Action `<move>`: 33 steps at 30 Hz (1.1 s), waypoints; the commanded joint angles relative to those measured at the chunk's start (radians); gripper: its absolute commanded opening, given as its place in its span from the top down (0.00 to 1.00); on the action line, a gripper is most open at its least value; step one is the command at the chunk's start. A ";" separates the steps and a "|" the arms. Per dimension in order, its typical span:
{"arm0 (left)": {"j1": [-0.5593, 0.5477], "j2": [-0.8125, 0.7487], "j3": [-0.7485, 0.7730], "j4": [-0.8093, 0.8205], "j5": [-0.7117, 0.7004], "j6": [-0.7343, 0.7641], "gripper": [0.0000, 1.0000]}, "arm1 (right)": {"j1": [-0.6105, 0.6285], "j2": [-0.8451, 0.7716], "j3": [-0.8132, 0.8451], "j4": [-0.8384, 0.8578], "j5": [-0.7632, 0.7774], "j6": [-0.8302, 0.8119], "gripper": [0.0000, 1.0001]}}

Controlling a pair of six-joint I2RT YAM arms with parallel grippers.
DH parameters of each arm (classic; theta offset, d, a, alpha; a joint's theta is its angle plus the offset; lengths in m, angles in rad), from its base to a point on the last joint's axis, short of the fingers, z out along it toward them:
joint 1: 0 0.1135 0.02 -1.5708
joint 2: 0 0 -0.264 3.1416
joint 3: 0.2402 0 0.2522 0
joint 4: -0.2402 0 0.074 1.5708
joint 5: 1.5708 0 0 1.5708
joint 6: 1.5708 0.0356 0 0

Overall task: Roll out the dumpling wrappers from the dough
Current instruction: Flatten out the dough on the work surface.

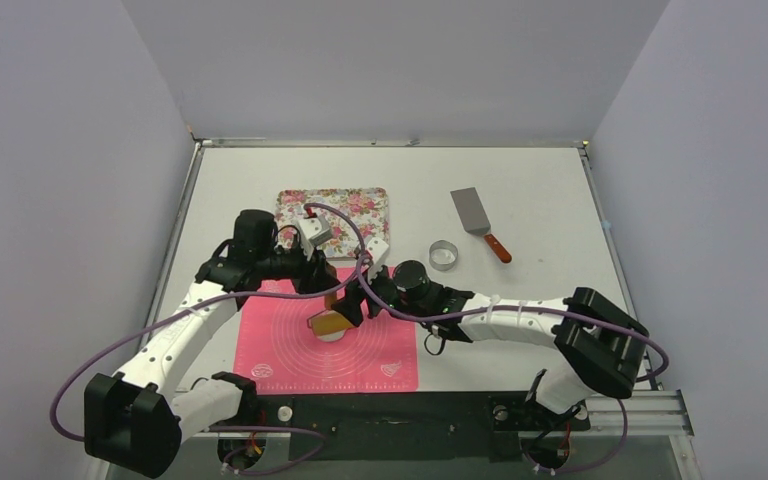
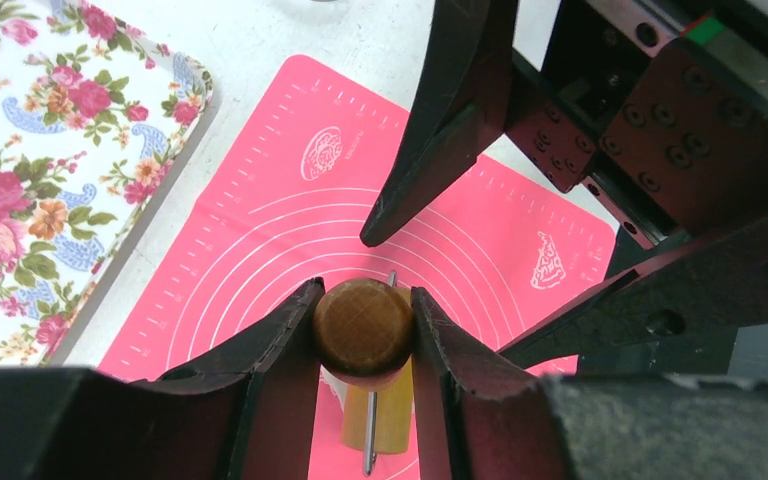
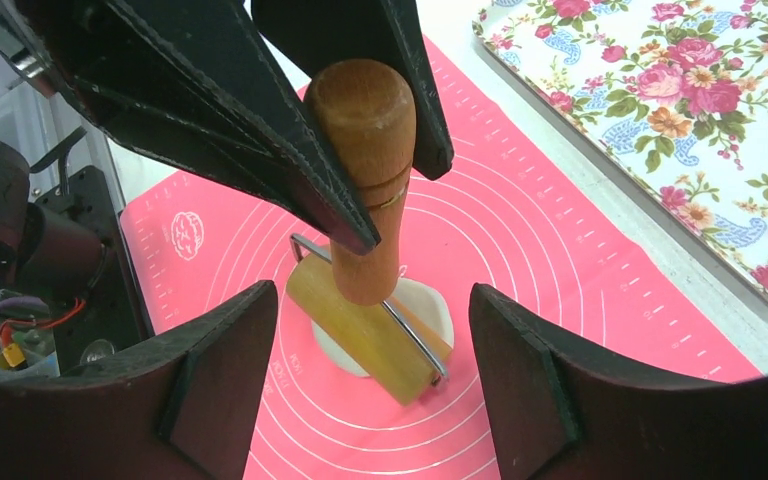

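Right, from the top camera: one pink mat point(image 1: 290, 350) lies at the near middle of the bench point(image 1: 520, 190). On it is one roller point(image 1: 328, 322), sitting over one dumpling wrapper point(image 1: 333, 337), a small white disc peeking out at the roller's 6 o'clock. At the mat's 12 o'clock there's one floral tray point(image 1: 355, 205). At its 2 o'clock sits one metal ring cutter point(image 1: 444, 255), and beyond that one spatula point(image 1: 475, 215). Two arms are in play. The left arm point(image 1: 185, 330) sweeps up from 7 o'clock and bends in over the mat. The right arm point(image 1: 520, 318) stretches low and nearly level from 4 o'clock. Both wrists meet above the roller.

Over to the left wrist camera: the left claw point(image 2: 363, 335) is clamped on the round end of the roller's wooden handle, one finger pressed to each side. At 12 o'clock a finger of the other claw hangs above the mat, apart from the handle.

Now the right wrist camera: the right claw point(image 3: 370, 300) stands wide, its two fingers point(image 3: 220, 380) well clear on either side of the roller, gripping nothing. The wrapper lies flat on the mat under the roller's barrel, showing on both sides of it, inside the printed rings.
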 commanded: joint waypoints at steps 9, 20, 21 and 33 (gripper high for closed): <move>0.009 -0.032 0.012 -0.036 0.201 0.209 1.00 | -0.033 0.145 0.020 0.351 -0.177 0.038 0.36; 0.016 -0.050 -0.091 -0.077 0.242 0.359 1.00 | -0.037 0.332 0.023 0.548 -0.254 0.128 0.59; 0.017 -0.048 -0.092 -0.081 0.240 0.368 1.00 | -0.036 0.340 0.023 0.551 -0.261 0.137 0.69; 0.017 -0.033 -0.129 -0.135 0.219 0.464 1.00 | -0.034 0.380 0.016 0.431 -0.247 0.089 1.00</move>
